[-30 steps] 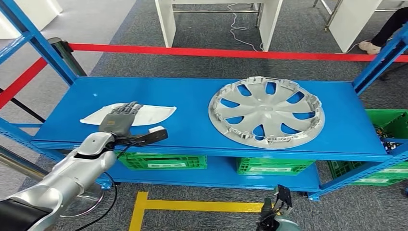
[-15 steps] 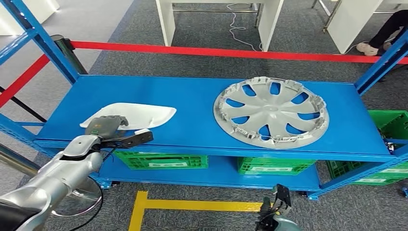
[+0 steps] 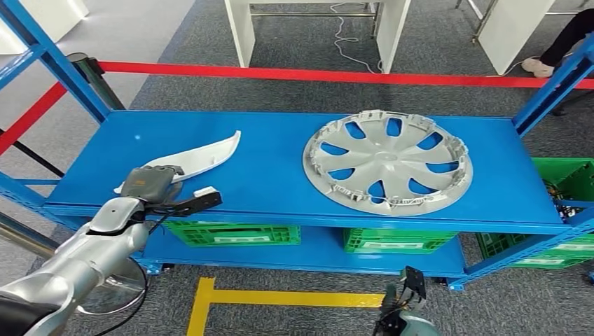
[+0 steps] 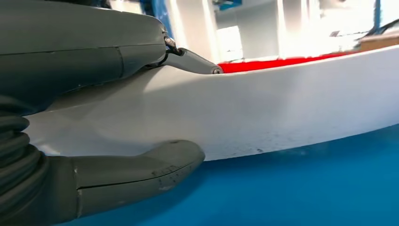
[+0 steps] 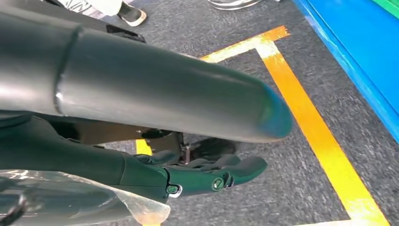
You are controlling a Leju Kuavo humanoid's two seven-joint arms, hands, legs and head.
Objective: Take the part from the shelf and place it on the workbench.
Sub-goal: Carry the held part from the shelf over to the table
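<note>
No legible writing or brand is seen; white labels on the green crates point(image 3: 235, 234) under the shelf top are too small to be read. Crate contents can't be made out, except for dark, indistinct items in the green crate at far right point(image 3: 571, 183).

The white part point(image 3: 199, 157), a long curved trim piece, is gripped at its near end by the left hand point(image 3: 150, 183) over the front-left area of the blue shelf point(image 3: 273, 175). In the left wrist view the part point(image 4: 263, 113) is pinched betw. thumb below and darker fingers point(image 4: 188, 59) above, w/ its long edge tilted up off the shelf surface.

A silver wheel cover point(image 3: 387, 162) is laid flat on the right half of the shelf, well apart from the part.

The right hand point(image 5: 207, 174) is hung low beside the robot above grey carpet and a yellow floor line point(image 5: 310, 122); its fingers are loosely curved, apart, w/ nothing held.
</note>
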